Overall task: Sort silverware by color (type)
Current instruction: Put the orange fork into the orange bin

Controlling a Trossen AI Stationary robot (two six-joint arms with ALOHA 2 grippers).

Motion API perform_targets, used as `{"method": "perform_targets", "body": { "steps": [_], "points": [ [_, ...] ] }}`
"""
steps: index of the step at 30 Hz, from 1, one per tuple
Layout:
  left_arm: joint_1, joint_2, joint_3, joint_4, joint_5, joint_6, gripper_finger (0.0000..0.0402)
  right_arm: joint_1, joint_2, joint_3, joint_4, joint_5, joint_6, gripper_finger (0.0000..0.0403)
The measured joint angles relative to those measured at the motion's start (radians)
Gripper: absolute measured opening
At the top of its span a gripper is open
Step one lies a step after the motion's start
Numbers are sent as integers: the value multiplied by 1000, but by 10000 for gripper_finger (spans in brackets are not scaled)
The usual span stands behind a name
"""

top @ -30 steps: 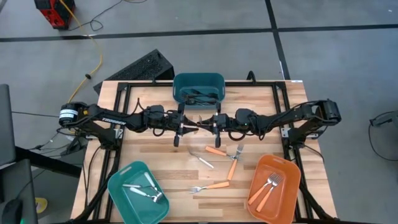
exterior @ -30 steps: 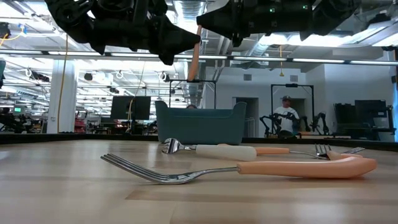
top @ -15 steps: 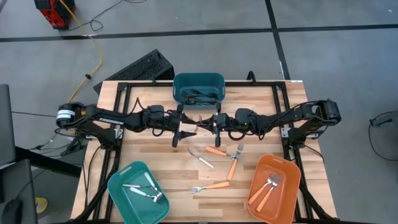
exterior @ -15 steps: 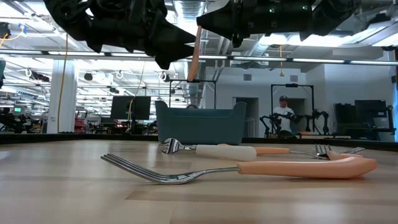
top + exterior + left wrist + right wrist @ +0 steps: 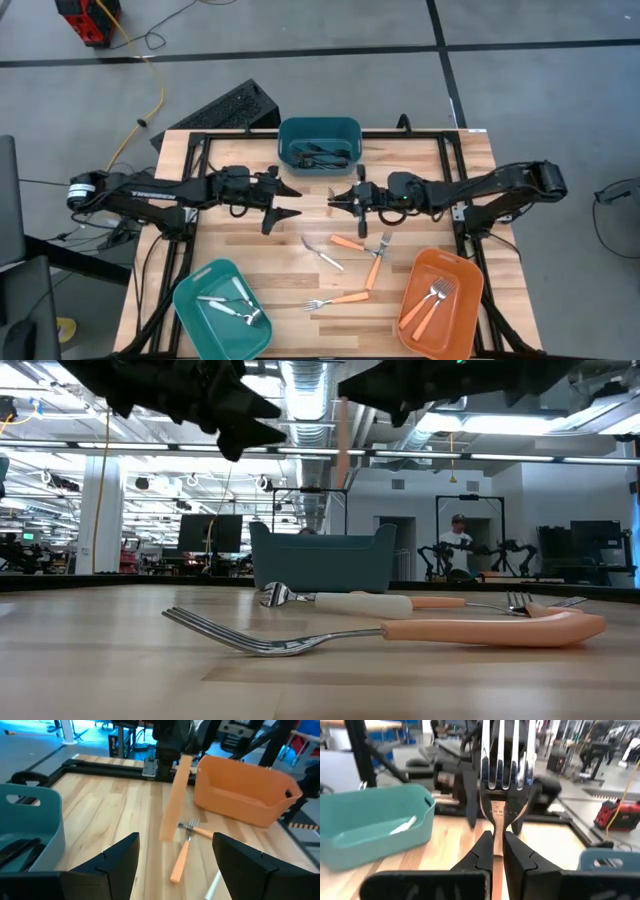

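Although several orange-handled forks (image 5: 400,628) lie nearest the low camera on the wooden surface (image 5: 250,250), the piece in play is the orange-handled fork (image 5: 504,775) pinched in the right hand (image 5: 338,199), whose fingers press together on its neck. It hangs above the middle of the surface, silver tines pointing up and handle hanging down toward the table, its long axis roughly upright. The left hand (image 5: 285,200) faces it from a short gap to the side, fingers spread and holding nothing. The orange bin (image 5: 440,300), with orange forks already in it, sits at the right arm's near corner, so the right arm is better placed to deliver. Farthest back stands the dark teal bin (image 5: 318,143).
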Motion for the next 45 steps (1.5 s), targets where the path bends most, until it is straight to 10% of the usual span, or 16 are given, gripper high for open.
{"method": "perform_targets", "body": {
  "steps": [18,45],
  "points": [
    [-105,-252,0,-77,-21,-103,235,305,-391,24,-550,110,-260,40],
    [-139,-304,0,-125,-65,-130,235,795,-379,216,-1142,359,453,40]
  ]
}}
